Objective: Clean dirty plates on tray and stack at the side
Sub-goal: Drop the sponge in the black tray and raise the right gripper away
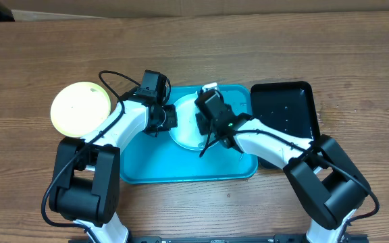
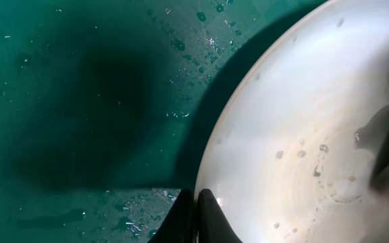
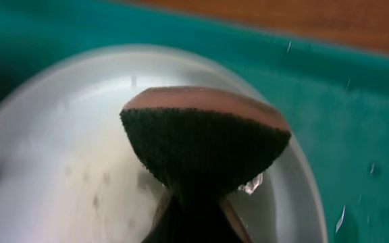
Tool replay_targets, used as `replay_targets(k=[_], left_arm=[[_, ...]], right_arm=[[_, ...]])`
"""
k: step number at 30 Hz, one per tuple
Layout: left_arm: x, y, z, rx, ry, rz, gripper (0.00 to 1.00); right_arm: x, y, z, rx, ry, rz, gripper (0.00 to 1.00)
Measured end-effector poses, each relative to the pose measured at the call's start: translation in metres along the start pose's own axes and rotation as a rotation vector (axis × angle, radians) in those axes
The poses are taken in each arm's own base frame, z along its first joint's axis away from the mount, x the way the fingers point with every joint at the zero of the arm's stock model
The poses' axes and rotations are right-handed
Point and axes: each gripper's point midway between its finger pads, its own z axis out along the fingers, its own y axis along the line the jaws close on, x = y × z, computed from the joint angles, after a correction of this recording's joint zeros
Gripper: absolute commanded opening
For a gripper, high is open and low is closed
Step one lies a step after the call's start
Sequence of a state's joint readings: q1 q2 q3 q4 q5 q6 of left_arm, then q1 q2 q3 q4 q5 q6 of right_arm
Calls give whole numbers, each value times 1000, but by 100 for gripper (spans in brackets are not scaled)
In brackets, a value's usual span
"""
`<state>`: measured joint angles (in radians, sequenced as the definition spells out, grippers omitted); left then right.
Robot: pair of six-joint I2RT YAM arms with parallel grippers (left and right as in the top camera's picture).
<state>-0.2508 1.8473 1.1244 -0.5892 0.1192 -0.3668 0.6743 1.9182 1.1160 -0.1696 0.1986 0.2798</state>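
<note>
Right gripper (image 3: pixel 194 214) is clenched on a dark green sponge (image 3: pixel 204 138) over the pale, wet, speck-dotted plate (image 3: pixel 66 155), left gripper (image 2: pixel 198 212) pinches that plate's rim, all inside the turquoise tray (image 1: pixel 147 169) mid-worktop, lime-green plate (image 1: pixel 80 108) toward the left edge, black tray (image 1: pixel 286 108) toward the right.

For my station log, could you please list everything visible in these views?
table: one, brown wood
turquoise tray: one, turquoise, table centre, wet
pale plate: one, whitish, speckled, on the turquoise tray
green plate: one, lime-green, on the table left of the turquoise tray
black tray: one, glossy black, right of the turquoise tray
sponge: one, dark green, over the pale plate
left arm: one, white and black, left jaws shut on the pale plate's rim
right arm: one, white and black, right jaws shut on the sponge
</note>
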Motion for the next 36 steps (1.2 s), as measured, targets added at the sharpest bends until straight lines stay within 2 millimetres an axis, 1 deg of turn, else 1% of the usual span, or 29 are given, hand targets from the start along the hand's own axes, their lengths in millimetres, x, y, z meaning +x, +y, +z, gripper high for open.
replay_targets(k=[4, 6, 9, 12, 14, 16, 18, 20, 22, 24, 25, 29, 32, 36], left_arm=[[0, 0, 0, 0, 0, 0, 4], [0, 0, 0, 0, 0, 0, 4], [0, 0, 0, 0, 0, 0, 4], [0, 0, 0, 0, 0, 0, 4], [0, 0, 0, 0, 0, 0, 4], [0, 0, 0, 1, -1, 0, 4], [0, 0, 0, 2, -2, 0, 4], [0, 0, 0, 2, -2, 0, 4], [0, 0, 0, 2, -2, 0, 4], [0, -1, 0, 8, 0, 0, 4], [0, -2, 0, 12, 1, 0, 4], [1, -3, 0, 20, 3, 0, 5], [0, -4, 0, 21, 3, 1, 5], [0, -4, 0, 24, 3, 1, 5]], right_arm=[[-38, -15, 3, -13, -132, 54, 4], [-50, -23, 3, -21, -165, 78, 4], [-55, -33, 4, -54, -149, 102, 4], [-54, -43, 0, -76, -109, 119, 4], [-54, -48, -10, -83, -87, 129, 4], [-51, -56, -27, -73, -53, 141, 4], [-51, -70, -52, -51, -26, 161, 4], [-50, -93, -80, -10, 0, 197, 4], [-44, -115, -96, 37, 33, 233, 4], [-32, -140, -105, 87, 84, 277, 4], [-22, -154, -108, 120, 122, 304, 4], [13, -193, -105, 205, 237, 385, 4], [35, -208, -95, 234, 289, 419, 4], [56, -209, -84, 241, 345, 423, 4]])
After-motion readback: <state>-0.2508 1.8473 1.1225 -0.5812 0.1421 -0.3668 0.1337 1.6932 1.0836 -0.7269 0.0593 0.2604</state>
